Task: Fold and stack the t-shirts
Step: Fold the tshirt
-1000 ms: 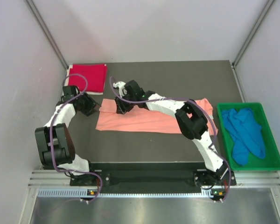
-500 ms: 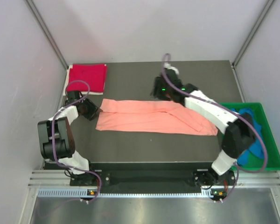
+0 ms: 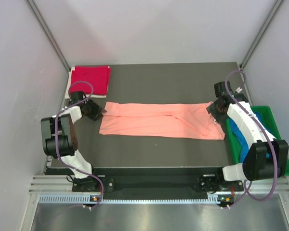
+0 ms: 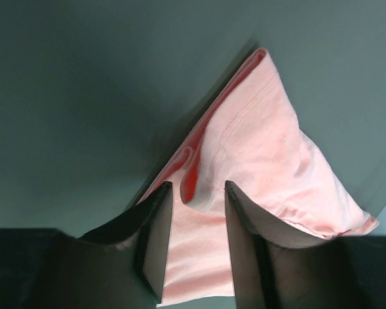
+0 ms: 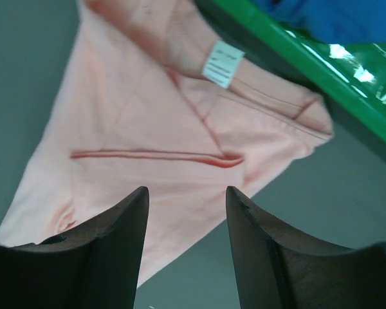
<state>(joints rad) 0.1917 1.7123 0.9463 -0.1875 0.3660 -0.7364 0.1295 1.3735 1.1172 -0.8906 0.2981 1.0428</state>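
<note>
Inspecting the fold in hand: the salmon-pink t-shirt (image 3: 159,120) lies as a long strip across the middle of the surface (image 3: 173,82). The crimson t-shirt (image 3: 90,80) sits folded at upper left, and the blue t-shirt (image 5: 347,16) is in the green tray (image 5: 321,74) at right.

My left end effector (image 4: 197,187) straddles the strip's left corner, half open, with cloth between the fingers and no firm pinch that I can confirm. My right end effector (image 5: 186,191) hovers half open over the collar end and holds nothing.

I judge that each end needs every layer pinched and both ends raised evenly, so the edges stay aligned.

The left arm is doubled back with its wrist low. The right arm reaches over the tray with its wrist turned inward.
</note>
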